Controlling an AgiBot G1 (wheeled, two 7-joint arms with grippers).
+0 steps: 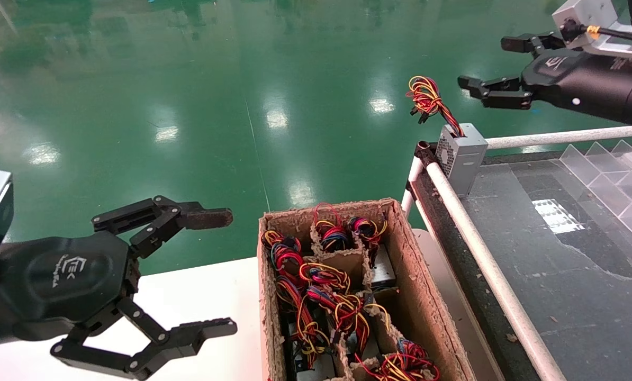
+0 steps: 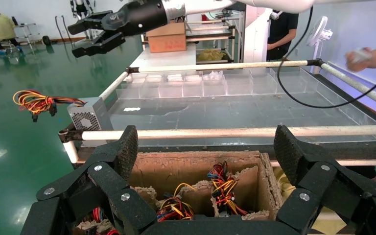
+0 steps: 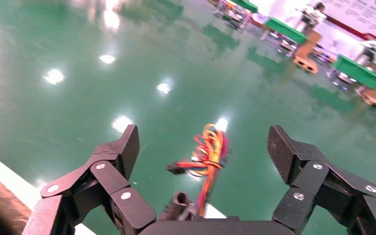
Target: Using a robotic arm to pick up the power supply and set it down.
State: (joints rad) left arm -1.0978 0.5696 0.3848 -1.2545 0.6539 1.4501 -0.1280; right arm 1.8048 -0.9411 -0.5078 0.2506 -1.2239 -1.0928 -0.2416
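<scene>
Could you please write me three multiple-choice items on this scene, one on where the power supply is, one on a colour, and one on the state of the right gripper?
1. Where does the power supply stand?
A. In the cardboard box
B. At the corner of the dark table, by the white rail
C. In the left gripper

2. What colour is the floor?
A. Green
B. Grey
C. Brown

3. How is the right gripper?
A. Shut on the wires
B. Shut on the power supply
C. Open, holding nothing

Answers: 1 B, the silver box sits at the table corner against the rail. 2 A, the glossy floor is green. 3 C, its fingers are spread apart, above and beside the wire bundle.
</scene>
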